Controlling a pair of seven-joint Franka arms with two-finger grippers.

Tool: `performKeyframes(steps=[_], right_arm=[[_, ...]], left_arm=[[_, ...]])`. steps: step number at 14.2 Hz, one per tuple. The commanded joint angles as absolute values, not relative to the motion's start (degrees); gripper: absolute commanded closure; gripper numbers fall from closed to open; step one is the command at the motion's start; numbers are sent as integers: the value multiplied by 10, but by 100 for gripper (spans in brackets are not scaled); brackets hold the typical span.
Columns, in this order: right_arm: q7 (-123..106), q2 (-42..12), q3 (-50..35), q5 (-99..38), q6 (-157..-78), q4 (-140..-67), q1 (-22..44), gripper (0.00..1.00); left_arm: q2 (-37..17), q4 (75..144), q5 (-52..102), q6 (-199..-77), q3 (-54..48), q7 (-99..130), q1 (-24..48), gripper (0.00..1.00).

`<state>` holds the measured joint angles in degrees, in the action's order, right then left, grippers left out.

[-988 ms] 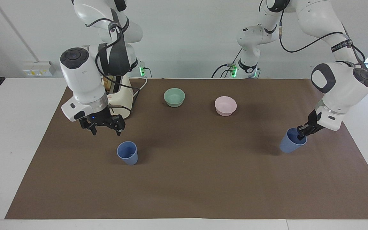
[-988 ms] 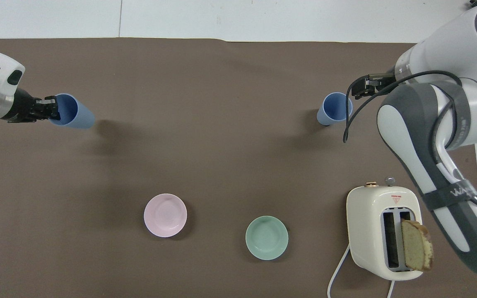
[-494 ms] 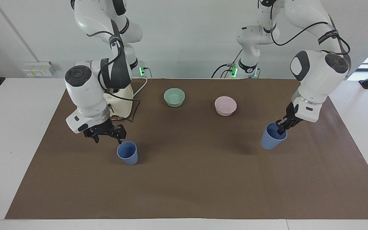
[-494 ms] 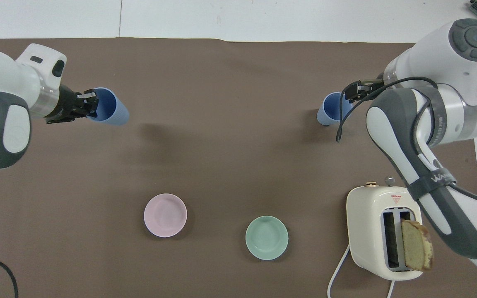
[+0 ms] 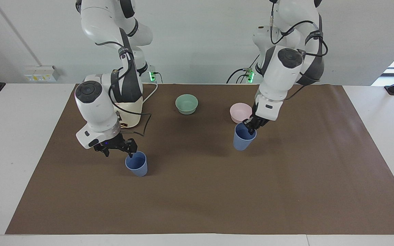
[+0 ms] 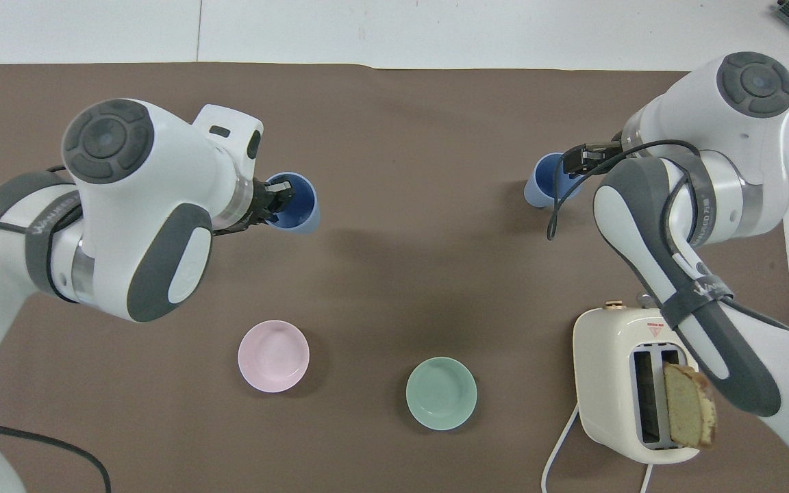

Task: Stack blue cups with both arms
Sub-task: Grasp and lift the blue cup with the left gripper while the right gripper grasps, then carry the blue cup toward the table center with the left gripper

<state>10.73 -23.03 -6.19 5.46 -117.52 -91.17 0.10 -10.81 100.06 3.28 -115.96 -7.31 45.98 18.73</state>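
Observation:
One blue cup (image 5: 136,164) (image 6: 544,185) stands upright on the brown mat toward the right arm's end. My right gripper (image 5: 118,150) (image 6: 578,157) is open right at its rim: one fingertip dips at the cup's mouth, the other stays outside it. The second blue cup (image 5: 243,139) (image 6: 298,205) hangs tilted well above the mat, some way from the pink bowl (image 5: 240,112). My left gripper (image 5: 250,126) (image 6: 278,198) is shut on its rim, one finger inside the cup.
A cream toaster (image 6: 614,383) (image 5: 132,107) with a slice of bread in one slot stands near the right arm's base, its cord trailing. A pale green bowl (image 5: 186,103) (image 6: 441,393) and the pink bowl (image 6: 273,356) sit near the robots.
My left arm has carried its cup from its own end of the table toward the middle. My right gripper has come down onto the standing cup's rim, staying open.

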Motion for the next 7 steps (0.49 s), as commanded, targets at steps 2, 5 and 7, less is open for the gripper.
performKeyframes(steps=[2,5,7], right_arm=[[113,-244,-69,58,-1194,-925,-7,4],[113,-244,-69,58,-1198,-932,-8,10],[113,-244,-69,57,-1197,-932,-7,19]], left_arm=[[-105,1054,18,-1194,-62,473,222,100],[-112,1080,18,-1235,-62,476,238,100],[-115,1103,18,-1273,-63,476,246,100]])
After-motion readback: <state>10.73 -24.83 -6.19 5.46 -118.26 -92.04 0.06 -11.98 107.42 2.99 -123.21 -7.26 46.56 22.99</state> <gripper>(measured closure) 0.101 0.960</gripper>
